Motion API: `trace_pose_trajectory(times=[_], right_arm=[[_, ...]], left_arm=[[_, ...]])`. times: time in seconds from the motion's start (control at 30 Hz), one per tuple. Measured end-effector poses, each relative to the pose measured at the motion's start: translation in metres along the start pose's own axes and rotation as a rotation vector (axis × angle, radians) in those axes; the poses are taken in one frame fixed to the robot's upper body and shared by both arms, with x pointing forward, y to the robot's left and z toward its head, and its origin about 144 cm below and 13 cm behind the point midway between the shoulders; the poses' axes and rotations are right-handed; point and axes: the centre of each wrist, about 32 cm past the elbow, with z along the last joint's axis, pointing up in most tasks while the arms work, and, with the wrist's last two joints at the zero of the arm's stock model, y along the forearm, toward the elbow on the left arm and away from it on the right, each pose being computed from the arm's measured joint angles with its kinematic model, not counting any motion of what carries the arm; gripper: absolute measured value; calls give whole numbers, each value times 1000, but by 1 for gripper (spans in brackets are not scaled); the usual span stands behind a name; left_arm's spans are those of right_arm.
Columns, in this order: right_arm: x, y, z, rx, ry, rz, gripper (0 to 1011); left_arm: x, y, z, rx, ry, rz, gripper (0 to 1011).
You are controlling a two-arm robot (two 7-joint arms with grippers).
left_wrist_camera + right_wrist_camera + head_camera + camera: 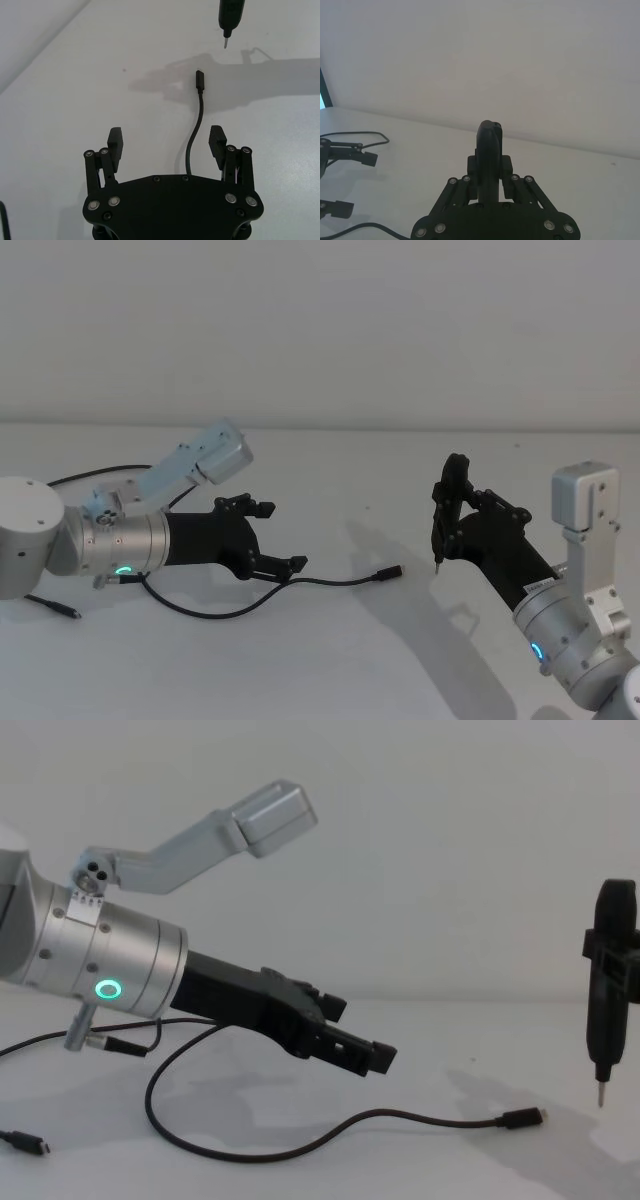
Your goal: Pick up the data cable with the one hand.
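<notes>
both well apart: left claw [282,535] wide open over the data cable [330,582], right claw [455,520] clamping pin tool [607,1020]

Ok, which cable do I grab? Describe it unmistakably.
Start at the left claw, open above the white table. The data cable is the long black cord curving out from beneath it to a metal-tipped plug short of the pin-tipped tool in the right claw. The other plug, near the left wrist, is a short stub.

No legible text, small white label [541,585] on right arm [572,638] — unreadable
</notes>
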Motion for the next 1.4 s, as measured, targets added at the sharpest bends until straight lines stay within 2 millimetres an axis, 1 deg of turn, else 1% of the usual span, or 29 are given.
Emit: trace_pose_trajectory(times=[0.83,1.4], right_arm=[[0,0,0,0,0,0,274],[0,0,0,0,0,0,274]], left_arm=[[3,-22,-11,73,78,-59,1001],[2,-30,-16,103,100,-73,1001]])
